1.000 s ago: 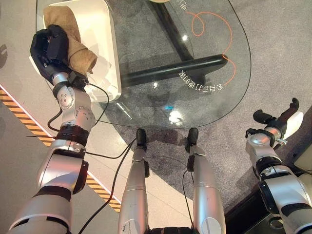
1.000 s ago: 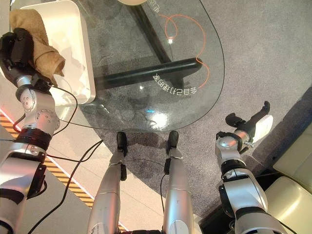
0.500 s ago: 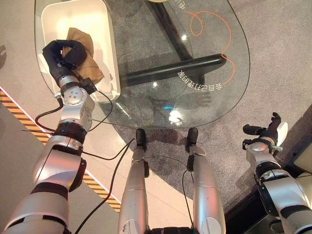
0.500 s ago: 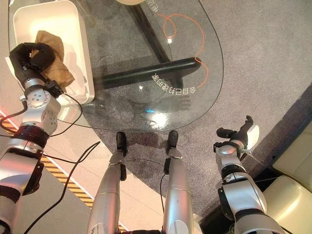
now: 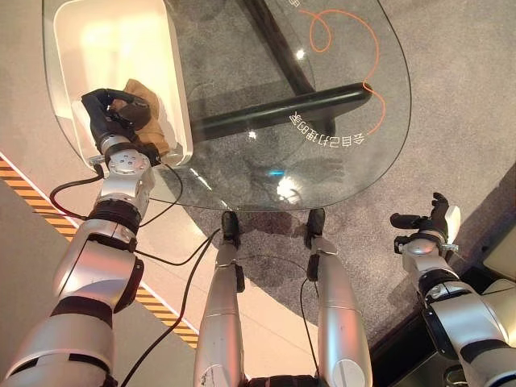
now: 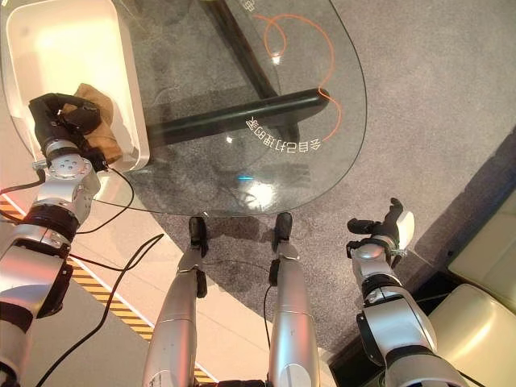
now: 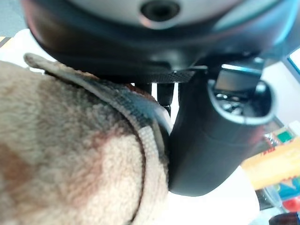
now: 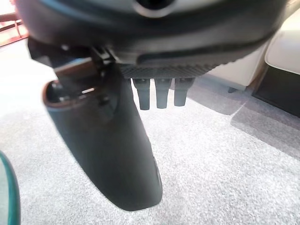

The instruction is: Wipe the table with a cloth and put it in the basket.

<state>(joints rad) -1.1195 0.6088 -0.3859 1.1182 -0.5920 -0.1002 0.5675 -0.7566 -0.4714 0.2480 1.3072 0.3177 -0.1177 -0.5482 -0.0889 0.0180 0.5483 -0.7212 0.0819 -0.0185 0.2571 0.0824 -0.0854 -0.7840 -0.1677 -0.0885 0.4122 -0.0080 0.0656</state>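
Inside the white basket (image 5: 177, 97) at the left edge of the glass counter (image 5: 339, 81), the left robot hand (image 5: 109, 117) reaches down with its wrist bent forward and its dark fingers curled over the brown cloth (image 5: 149, 121). In the left wrist view the thumb (image 7: 211, 140) presses against the fuzzy cloth (image 7: 70, 154), which bunches up just under the palm, so this hand is clamped on the cloth. The cloth lies in the near part of the basket, close to the near wall, and part of it is hidden under the hand. The left forearm rises steeply from below the near-left edge of the counter, and the elbow is bent.

The right robot hand (image 6: 385, 227) hangs well apart from the counter, beyond its near-right edge, over the grey carpet floor (image 6: 451, 105). It has the fingers relaxed and spread, holding nothing; the back of the hand bears a white cover. In the right wrist view the fingers (image 8: 161, 91) point down toward the floor beside the thumb.

The basket stands on the far-left part of the counter, and its long side runs along the left edge. An orange curved line (image 5: 355, 32) is drawn on the glass near the far-right edge.
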